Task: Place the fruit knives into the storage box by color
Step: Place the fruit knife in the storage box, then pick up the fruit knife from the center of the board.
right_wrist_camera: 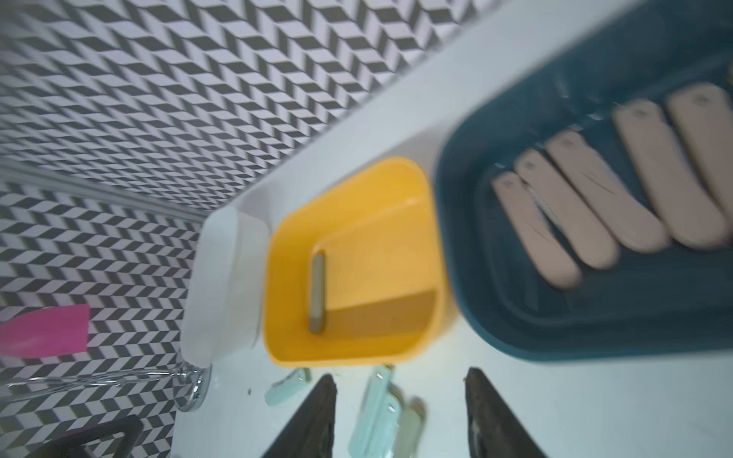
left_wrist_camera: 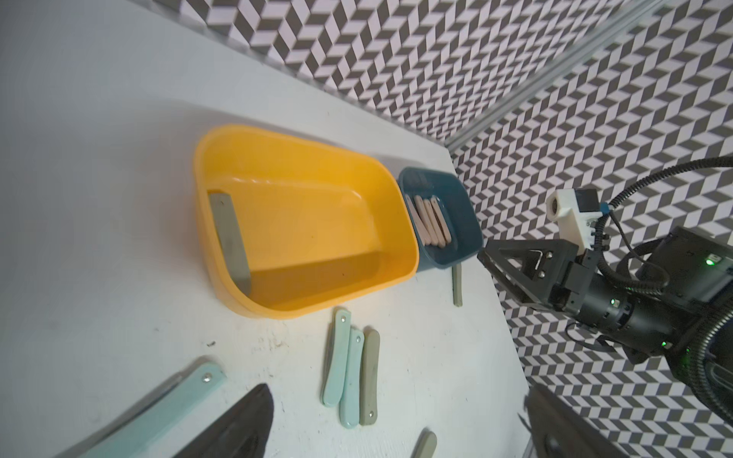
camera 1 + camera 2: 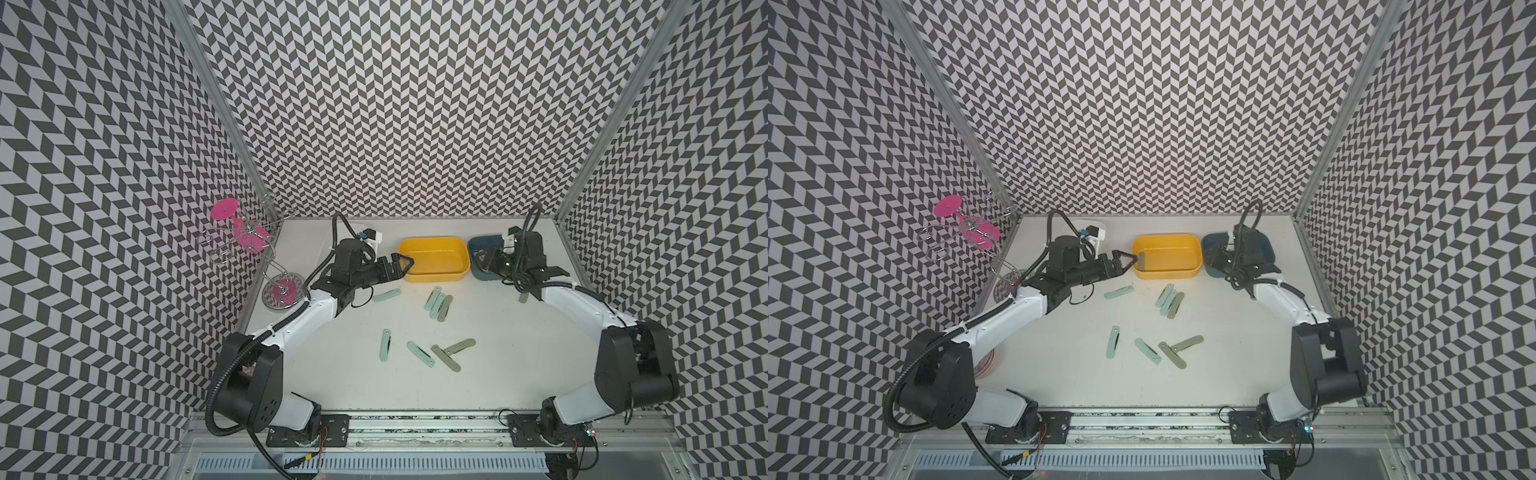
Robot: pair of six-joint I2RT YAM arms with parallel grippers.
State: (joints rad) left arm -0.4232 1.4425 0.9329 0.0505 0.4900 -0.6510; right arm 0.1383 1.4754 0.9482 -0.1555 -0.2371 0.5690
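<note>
- Pincers: left pincer (image 3: 405, 266) spread wide and empty, fingertips at the left end of the yellow box (image 3: 434, 277); contact with the rim not discernible.
- Right pincer (image 1: 400, 374) partly spread, fingers (image 1: 309, 416) apart, nothing gripped between them; positioned over the blue box (image 3: 473, 246) in both top views. Right wrist view blurred.
- Yellow box contents: one grey-green knife (image 2: 232, 242), resting against the left end wall.
- Blue box: set against the right end of the yellow box; row of peach-pink knives (image 2: 430, 222) side by side on its floor.
- Surface (image 3: 498, 374), just in front of the yellow box: mint knife (image 3: 386, 295) lying alone; to its right, trio of knives (image 3: 438, 303), two mint and one grey-green, packed side by side.
- Surface, centre: second mint knife (image 3: 385, 345) and third mint knife (image 3: 420, 353), apart from each other; beside them, crossed grey-green pair (image 3: 446, 353), overlapping at one end.
- Surface, near the front wall of the blue box: stray grey-green knife (image 2: 457, 285), close to the right arm, well apart from the other loose knives.
</note>
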